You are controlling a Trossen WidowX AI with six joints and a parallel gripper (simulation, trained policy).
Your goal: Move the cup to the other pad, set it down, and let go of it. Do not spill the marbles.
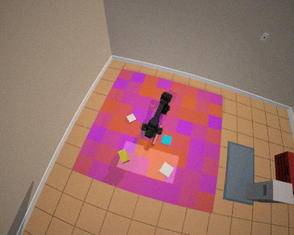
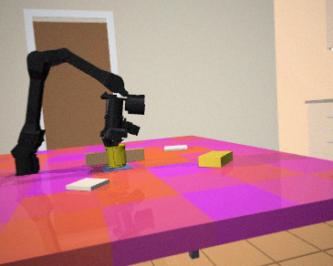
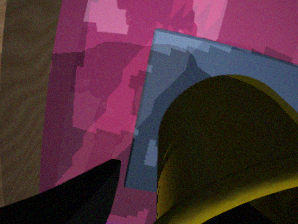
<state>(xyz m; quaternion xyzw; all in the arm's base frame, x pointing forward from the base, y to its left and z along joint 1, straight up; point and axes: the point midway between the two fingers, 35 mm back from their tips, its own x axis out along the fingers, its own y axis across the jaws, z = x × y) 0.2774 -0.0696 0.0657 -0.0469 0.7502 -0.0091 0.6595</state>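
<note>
Right, my gripper (image 1: 151, 134) (image 2: 113, 144) (image 3: 160, 176) is partly open at the rim of the cup (image 2: 117, 157) (image 3: 220, 120), upright on the blue pad (image 2: 127, 168) (image 3: 172, 52); whether I grip it, I cannot tell.

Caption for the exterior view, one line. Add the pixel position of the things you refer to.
The arm's gripper (image 2: 115, 142) is down at the rim of a yellow cup (image 2: 117, 156) standing on a blue pad (image 2: 128, 168), a yellow block (image 2: 215, 158) off to one side.
</note>
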